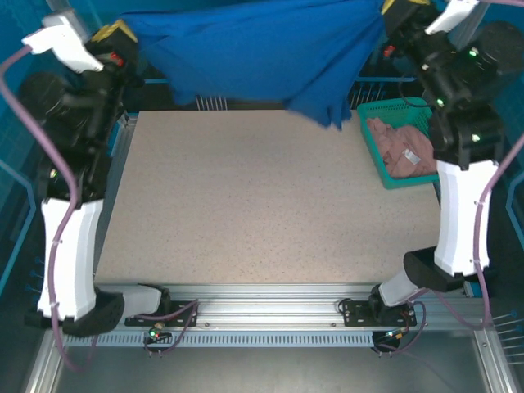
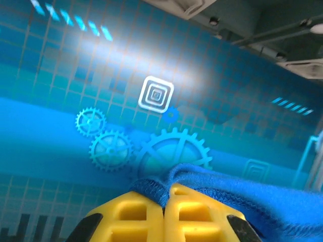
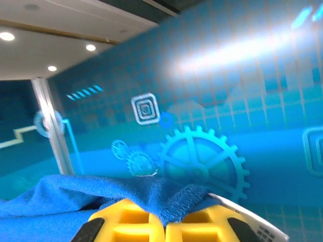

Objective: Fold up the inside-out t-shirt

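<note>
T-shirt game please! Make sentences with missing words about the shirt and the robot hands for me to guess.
The t-shirt hangs in the air, held by ____ grippers.
The left gripper and right gripper are coloured ____ at the tips.
The pink cloth lies in a green ____.
Missing words: two; yellow; basket.

Blue wall [image 3: 282, 101] with gear graphics, recessed ceiling lights [image 3: 7, 36], speckled beige table [image 1: 262, 213]

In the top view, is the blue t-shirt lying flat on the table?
No, the blue t-shirt hangs in the air, stretched between the left gripper and the right gripper above the table at its far edge.
</note>
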Robot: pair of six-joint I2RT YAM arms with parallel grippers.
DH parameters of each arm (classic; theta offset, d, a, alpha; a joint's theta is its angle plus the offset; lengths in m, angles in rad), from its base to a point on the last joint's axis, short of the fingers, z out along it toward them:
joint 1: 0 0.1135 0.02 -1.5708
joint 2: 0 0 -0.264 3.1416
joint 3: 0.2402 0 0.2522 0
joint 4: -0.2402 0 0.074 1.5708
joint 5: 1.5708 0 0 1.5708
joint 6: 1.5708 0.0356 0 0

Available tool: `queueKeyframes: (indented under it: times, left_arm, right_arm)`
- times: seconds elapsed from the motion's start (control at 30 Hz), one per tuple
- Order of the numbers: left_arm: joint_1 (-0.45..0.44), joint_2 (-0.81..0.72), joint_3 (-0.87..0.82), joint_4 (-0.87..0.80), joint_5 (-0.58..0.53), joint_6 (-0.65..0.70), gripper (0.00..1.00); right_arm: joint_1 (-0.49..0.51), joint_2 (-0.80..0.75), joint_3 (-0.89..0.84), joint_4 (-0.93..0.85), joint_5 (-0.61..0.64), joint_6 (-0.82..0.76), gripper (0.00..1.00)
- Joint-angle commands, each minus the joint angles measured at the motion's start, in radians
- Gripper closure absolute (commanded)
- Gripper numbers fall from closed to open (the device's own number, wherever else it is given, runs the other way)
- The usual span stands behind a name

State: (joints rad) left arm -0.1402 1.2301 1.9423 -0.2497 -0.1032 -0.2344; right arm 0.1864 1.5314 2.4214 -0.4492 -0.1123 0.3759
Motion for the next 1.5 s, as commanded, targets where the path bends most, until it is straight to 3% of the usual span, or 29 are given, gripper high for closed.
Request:
queueKeyframes:
  times: [0.0,0.07,0.27,0.4,0.5,0.67,0.77,0.9,0.97,1.03,1.1,1.17,1.33,1.47]
  left_arm:
    - [0.007,-0.075,-0.147,-0.033,0.040,-0.010,1.00]
    - [0.008,-0.164,-0.317,-0.013,0.079,-0.073,1.00]
    - [-0.030,-0.441,-1.026,0.061,0.240,-0.272,1.00]
    - [-0.131,-0.445,-1.394,0.113,0.252,-0.375,1.00]
    - [-0.234,-0.352,-1.517,0.178,0.236,-0.398,0.99]
    - [-0.325,-0.198,-1.555,0.216,0.212,-0.373,0.92]
    - [-0.341,-0.156,-1.552,0.173,0.197,-0.367,0.73]
    - [-0.366,-0.254,-1.515,0.015,0.062,-0.349,0.49]
    - [-0.420,-0.355,-1.488,-0.019,-0.029,-0.291,0.40]
    - [-0.491,-0.401,-1.484,0.054,-0.062,-0.198,0.32]
    - [-0.553,-0.349,-1.469,0.175,-0.011,-0.115,0.29]
    - [-0.622,-0.199,-1.402,0.244,0.048,-0.029,0.30]
    - [-0.758,0.197,-1.159,0.228,0.152,0.154,0.35]
    - [-0.796,0.410,-1.003,0.182,0.229,0.225,0.37]
  right_arm:
    - [-0.014,-0.032,-0.117,-0.112,-0.032,-0.020,1.00]
    - [-0.014,-0.128,-0.328,-0.107,-0.017,-0.015,0.99]
    - [-0.027,-0.428,-1.169,-0.072,0.045,0.067,0.97]
    - [-0.079,-0.415,-1.548,-0.004,0.002,0.122,0.97]
    - [-0.123,-0.302,-1.621,0.007,-0.028,0.092,0.96]
    - [-0.159,-0.195,-1.617,0.005,-0.066,0.061,0.95]
    - [-0.163,-0.175,-1.609,-0.023,-0.047,0.044,0.93]
    - [-0.166,-0.191,-1.623,-0.070,-0.023,0.020,0.87]
    - [-0.172,-0.205,-1.629,-0.097,-0.008,0.011,0.84]
    - [-0.178,-0.227,-1.641,-0.114,0.006,0.009,0.82]
    - [-0.188,-0.247,-1.653,-0.131,0.022,0.007,0.82]
    - [-0.205,-0.277,-1.669,-0.148,0.035,0.011,0.82]
    - [-0.271,-0.387,-1.742,-0.161,0.046,0.039,0.79]
    - [-0.297,-0.492,-1.791,-0.141,0.049,0.056,0.69]
